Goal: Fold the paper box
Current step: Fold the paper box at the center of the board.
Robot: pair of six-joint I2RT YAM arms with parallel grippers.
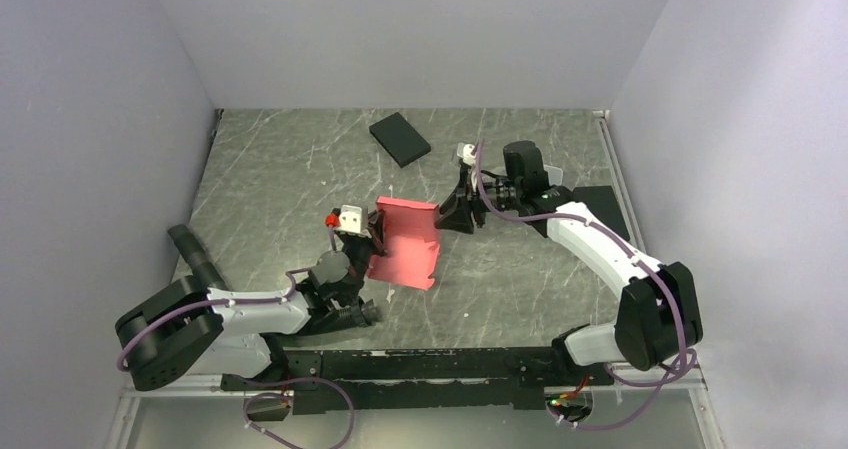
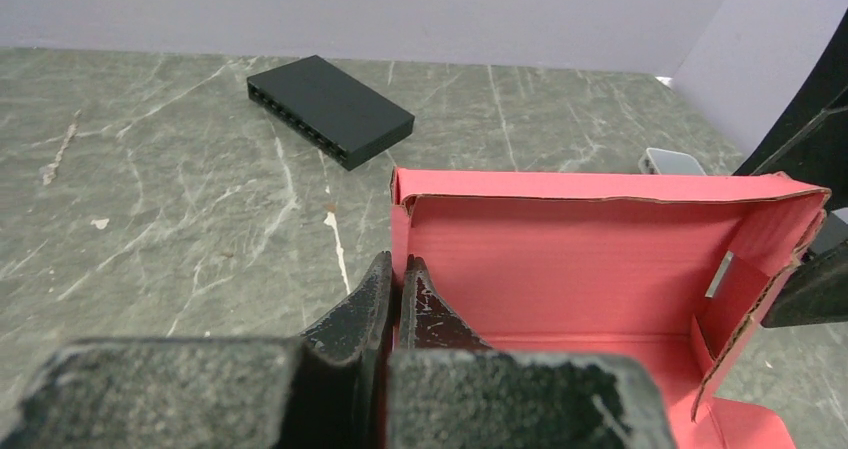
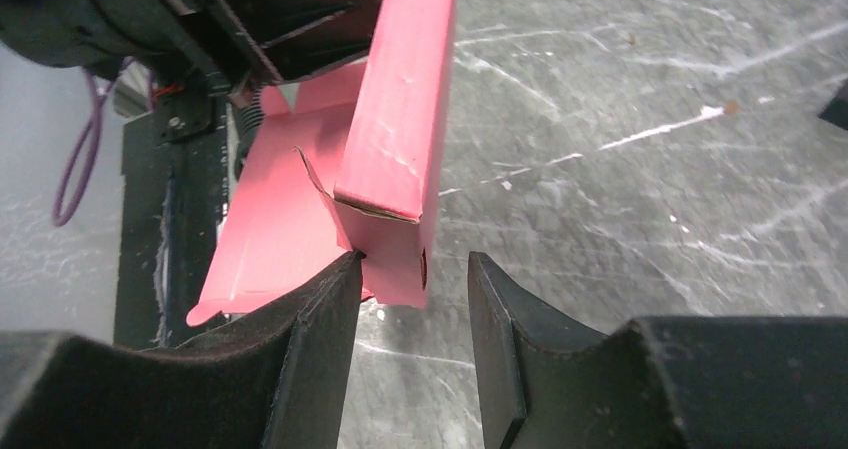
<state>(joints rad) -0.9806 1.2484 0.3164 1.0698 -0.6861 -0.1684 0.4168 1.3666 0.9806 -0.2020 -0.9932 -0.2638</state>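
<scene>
The pinkish-red paper box (image 1: pixel 405 241) is held half folded above the middle of the table, its walls raised and a flat flap lying toward the arms. My left gripper (image 2: pixel 398 269) is shut on the left side wall of the paper box (image 2: pixel 560 259), one finger inside and one outside. In the right wrist view the corner of the paper box (image 3: pixel 395 139) hangs just before my right gripper (image 3: pixel 415 264), whose jaws stand apart; the left fingertip touches the corner flap and the right one is clear of it. From above, the right gripper (image 1: pixel 450 212) is at the box's right end.
A black flat rectangular box (image 1: pixel 400 138) lies at the back of the table, also the black box (image 2: pixel 330 107) in the left wrist view. A dark flat object (image 1: pixel 603 202) lies near the right wall. The marbled tabletop (image 1: pixel 280 179) stretches left of the box.
</scene>
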